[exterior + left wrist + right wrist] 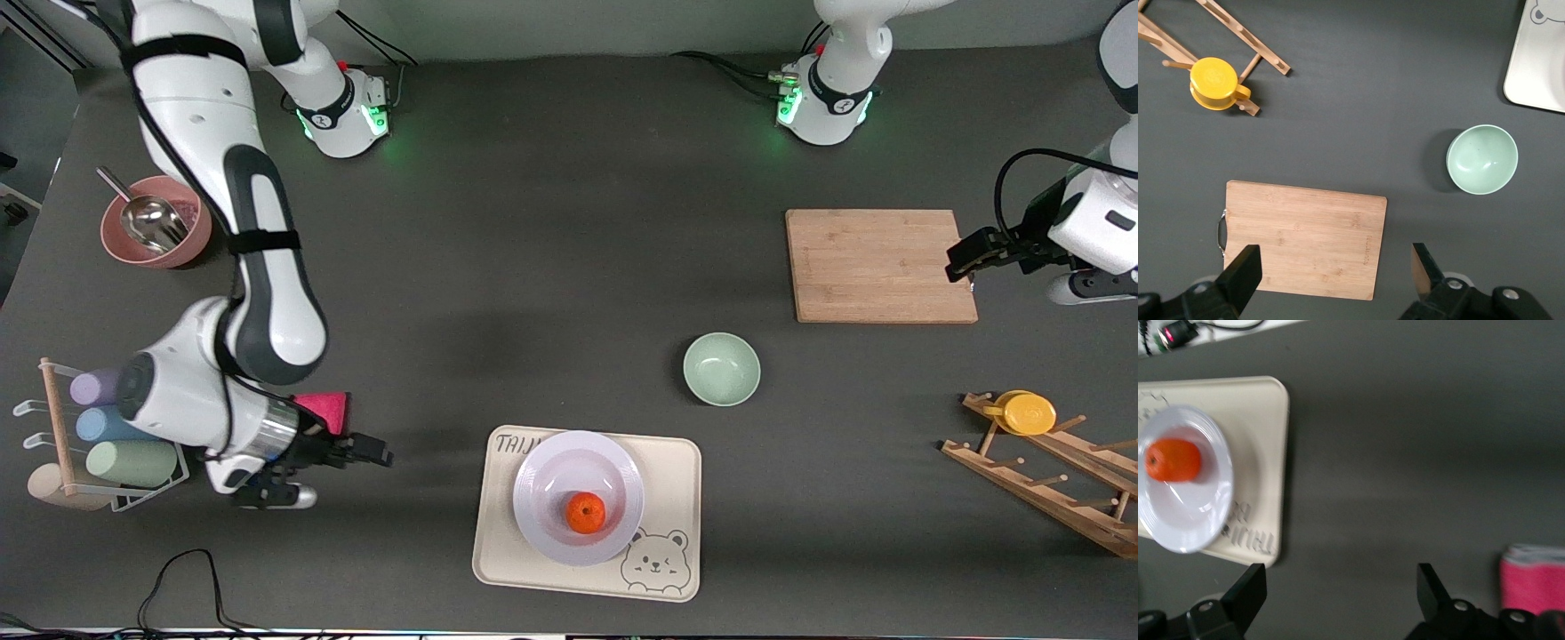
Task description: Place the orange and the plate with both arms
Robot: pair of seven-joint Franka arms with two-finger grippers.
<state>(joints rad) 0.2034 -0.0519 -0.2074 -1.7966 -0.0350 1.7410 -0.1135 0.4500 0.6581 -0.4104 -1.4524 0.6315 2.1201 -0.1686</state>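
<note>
The orange (586, 513) lies in the white plate (569, 462), which sits on a cream bear tray (498, 533) near the front camera. My right gripper (378, 453) hangs open and empty over bare table beside the tray, toward the right arm's end. In the right wrist view the orange (1173, 460), plate (1185, 513) and tray (1265, 453) lie off to one side of the right gripper (1341, 590). My left gripper (960, 262) stands open over the edge of a wooden cutting board (880, 265). The left wrist view shows the left gripper (1336, 267) spread over the board's corner (1305, 237), holding nothing.
A pale-green bowl (721, 368) sits between board and tray. A wooden rack (1067, 480) with a yellow cup (1027, 413) stands at the left arm's end. At the right arm's end are a pink bowl with a scoop (156, 222), a cup rack (116, 427) and a pink cloth (324, 409).
</note>
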